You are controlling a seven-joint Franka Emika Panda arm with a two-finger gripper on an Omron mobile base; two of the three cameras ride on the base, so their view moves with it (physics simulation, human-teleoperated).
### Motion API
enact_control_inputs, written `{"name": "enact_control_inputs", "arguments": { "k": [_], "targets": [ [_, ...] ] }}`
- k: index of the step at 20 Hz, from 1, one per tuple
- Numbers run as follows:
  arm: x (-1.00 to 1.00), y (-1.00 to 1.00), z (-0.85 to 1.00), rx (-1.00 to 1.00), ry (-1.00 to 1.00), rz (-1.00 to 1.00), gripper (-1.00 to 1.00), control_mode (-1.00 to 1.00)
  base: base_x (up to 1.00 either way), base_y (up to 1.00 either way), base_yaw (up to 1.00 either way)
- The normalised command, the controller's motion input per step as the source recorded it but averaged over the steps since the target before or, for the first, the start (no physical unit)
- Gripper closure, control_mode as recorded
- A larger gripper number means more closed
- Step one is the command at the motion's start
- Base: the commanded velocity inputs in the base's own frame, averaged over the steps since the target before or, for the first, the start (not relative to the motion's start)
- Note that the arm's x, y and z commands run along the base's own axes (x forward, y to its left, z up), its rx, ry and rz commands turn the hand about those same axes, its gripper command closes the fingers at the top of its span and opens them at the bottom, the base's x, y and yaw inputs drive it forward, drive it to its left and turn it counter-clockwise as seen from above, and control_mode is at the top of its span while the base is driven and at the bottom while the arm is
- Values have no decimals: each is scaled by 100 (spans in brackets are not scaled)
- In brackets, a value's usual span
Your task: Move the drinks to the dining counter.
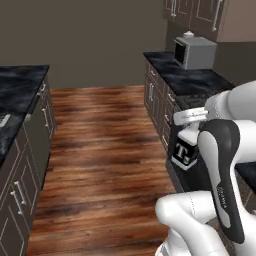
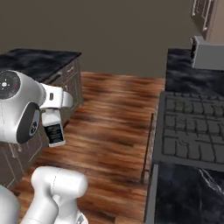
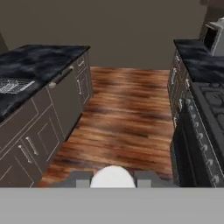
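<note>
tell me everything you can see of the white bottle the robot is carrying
The white bottle is squat, with a black label bearing a white "T". It looks like smooth opaque plastic or glass. It hangs roughly upright in mid-air over the wooden floor, between the two rows of cabinets, touching no surface. The gripper is shut on its top. In the hand view its rounded white top sits between the fingertips.
</note>
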Motion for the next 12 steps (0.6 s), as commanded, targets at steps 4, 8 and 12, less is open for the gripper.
{"name": "enact_control_inputs", "arguments": {
  "k": [4,8,12],
  "targets": [
    [0,0,0,0,0,0,100,100,1,44,93],
    [0,0,0,0,0,0,100,100,47,88,65],
    [0,0,0,0,0,0,100,100,68,99,51]
  ]
}}
